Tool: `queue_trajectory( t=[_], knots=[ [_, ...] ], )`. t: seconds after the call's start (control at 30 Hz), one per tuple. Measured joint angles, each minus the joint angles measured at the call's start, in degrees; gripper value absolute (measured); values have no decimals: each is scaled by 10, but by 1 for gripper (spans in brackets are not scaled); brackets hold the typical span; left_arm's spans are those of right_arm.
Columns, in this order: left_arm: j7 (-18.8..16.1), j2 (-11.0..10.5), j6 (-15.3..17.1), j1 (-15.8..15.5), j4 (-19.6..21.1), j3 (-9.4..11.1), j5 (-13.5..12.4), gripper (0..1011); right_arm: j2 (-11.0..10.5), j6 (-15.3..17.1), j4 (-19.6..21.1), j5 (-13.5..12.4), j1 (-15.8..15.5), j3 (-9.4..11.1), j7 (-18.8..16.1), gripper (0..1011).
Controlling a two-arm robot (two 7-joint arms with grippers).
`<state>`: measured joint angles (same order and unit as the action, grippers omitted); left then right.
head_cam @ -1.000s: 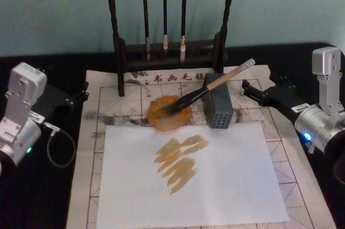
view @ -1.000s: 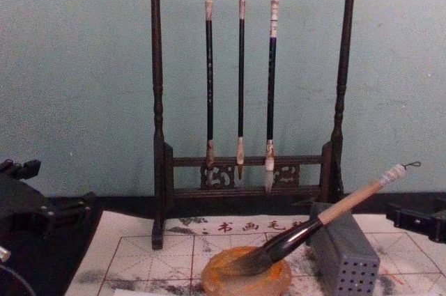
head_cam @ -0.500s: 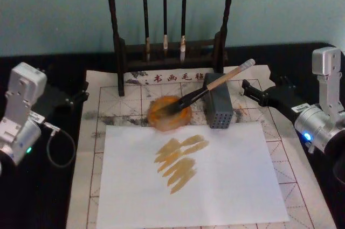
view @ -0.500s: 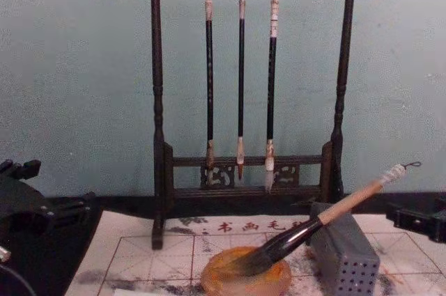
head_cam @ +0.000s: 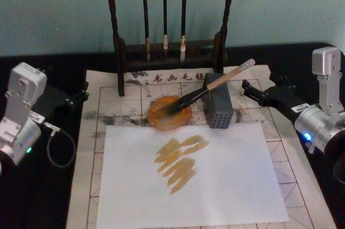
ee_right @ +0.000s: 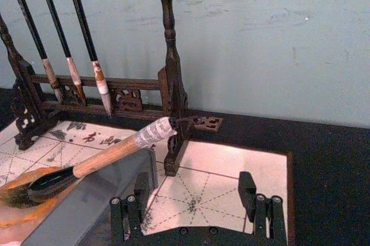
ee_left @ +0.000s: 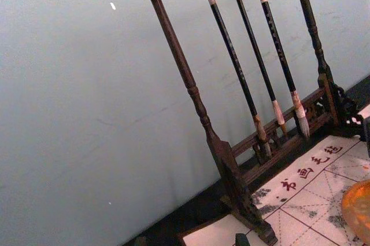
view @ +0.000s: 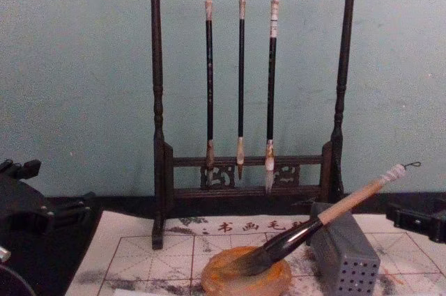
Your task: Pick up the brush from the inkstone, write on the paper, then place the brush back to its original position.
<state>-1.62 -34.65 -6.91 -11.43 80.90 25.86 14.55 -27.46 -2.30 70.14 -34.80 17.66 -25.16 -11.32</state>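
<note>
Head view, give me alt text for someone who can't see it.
A large brush rests with its bristles in an orange inkstone and its handle propped on a grey block, behind white paper bearing amber strokes. The left gripper and right gripper sit apart at the sides.

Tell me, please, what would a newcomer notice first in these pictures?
Probably the golden-brown strokes across the white sheet at the table's front. Next, the big brush, bristles resting in the orange dish and handle propped on the grey block. Behind stands a dark wooden rack with three thin brushes hanging against the pale green wall.
</note>
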Motion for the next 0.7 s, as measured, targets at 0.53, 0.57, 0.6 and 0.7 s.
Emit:
queue_trajectory(
  t=[0.53,0.57,0.6,0.7],
  knots=[
    [0,0,0,0,0,0,0,1001,0,0,0,0,0,0,0,1000],
    [0,0,0,0,0,0,0,1001,0,0,0,0,0,0,0,1000],
    [0,0,0,0,0,0,0,1001,0,0,0,0,0,0,0,1000],
    [0,0,0,0,0,0,0,1001,0,0,0,0,0,0,0,1000]
  ],
)
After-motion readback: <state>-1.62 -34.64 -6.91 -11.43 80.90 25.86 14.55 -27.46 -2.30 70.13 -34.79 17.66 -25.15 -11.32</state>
